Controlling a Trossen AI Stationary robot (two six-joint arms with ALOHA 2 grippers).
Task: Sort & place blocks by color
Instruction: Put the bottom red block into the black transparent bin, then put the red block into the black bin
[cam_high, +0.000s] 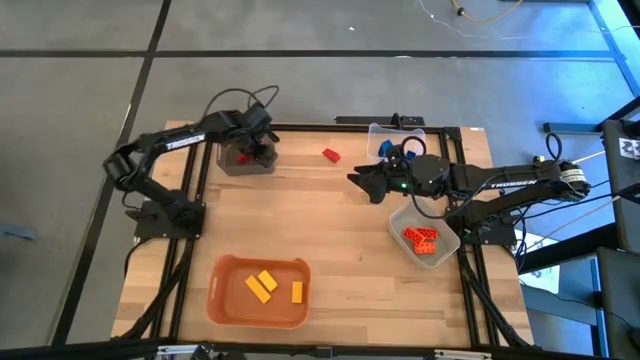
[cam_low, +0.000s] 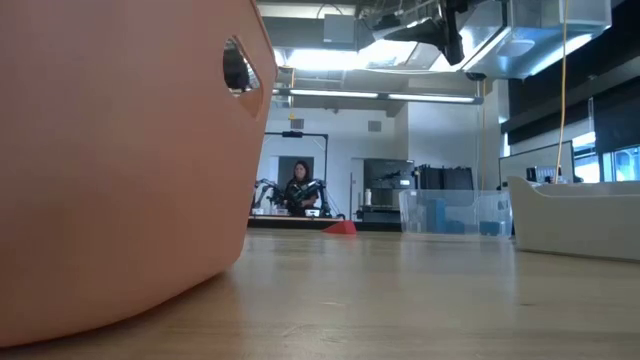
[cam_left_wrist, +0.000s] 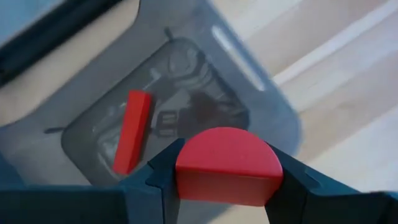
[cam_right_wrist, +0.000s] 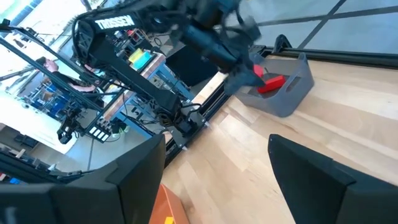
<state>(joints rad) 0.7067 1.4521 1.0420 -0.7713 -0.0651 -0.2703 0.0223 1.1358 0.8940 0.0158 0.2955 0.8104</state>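
We hold a red block (cam_left_wrist: 227, 165) between the fingers of the left gripper (cam_left_wrist: 224, 186); the jaws pinch its flat sides. This block has one rounded edge, like a half disc, and its plastic is smooth and matte. We keep it directly above the dark grey bin (cam_left_wrist: 273, 99) near the far left corner of the table (cam_high: 330, 230), probably so it can drop in beside the long red bar (cam_left_wrist: 132, 130) that already lies on the bin's floor.

The right gripper (cam_right_wrist: 214, 180) hangs over the middle of the table with its fingers spread and nothing between them. We judge that it waits, or gets ready for the last loose piece, a red block (cam_high: 331, 155) that lies alone near the far edge.

Yellow blocks (cam_high: 262, 285) lie in the orange bin (cam_high: 225, 300) at the near edge, orange-red ones (cam_high: 421, 240) in a pale bin (cam_high: 450, 240) at the right, blue ones (cam_high: 386, 150) in the clear bin (cam_high: 372, 132) at the far right.
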